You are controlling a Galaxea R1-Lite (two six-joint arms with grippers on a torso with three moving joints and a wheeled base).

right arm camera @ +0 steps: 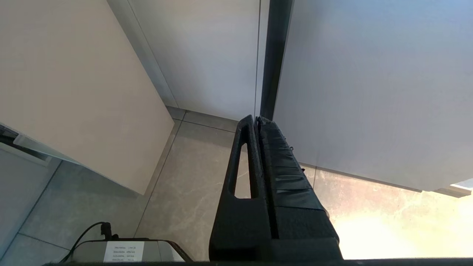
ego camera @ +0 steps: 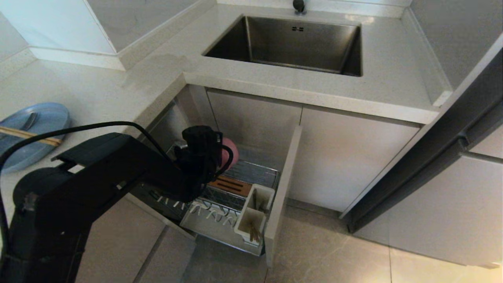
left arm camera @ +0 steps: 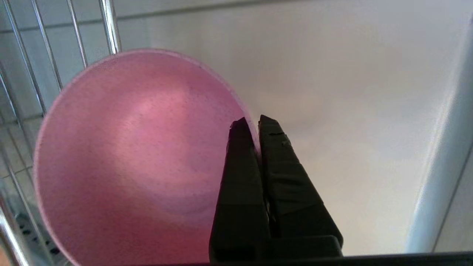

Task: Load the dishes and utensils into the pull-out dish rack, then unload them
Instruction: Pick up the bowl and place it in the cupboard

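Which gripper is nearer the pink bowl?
Left. The left gripper is shut on the bowl's rim over the rack; the right gripper hangs above the floor, away.

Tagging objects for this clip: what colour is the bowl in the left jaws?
Pink, matte; the bowl shows best in the left wrist view.

Kitchen corner, L-shaped pale speckled stone tabletop (ego camera: 129, 84) with a raised ledge along the wall. Stainless steel sink (ego camera: 290, 45) set into the far run, dark tap base (ego camera: 299, 6) at its rear edge. Flat-fronted pale cabinet doors (ego camera: 346, 157) below the sink. Floor (ego camera: 326, 251) laid in large grey marbled tiles with thin joints. Tall pale panel (ego camera: 448, 212) at right, dark recessed channel (ego camera: 432, 157) running diagonally across it. Warm bright light falls on the floor at lower right; walls (ego camera: 51, 23) plain and light
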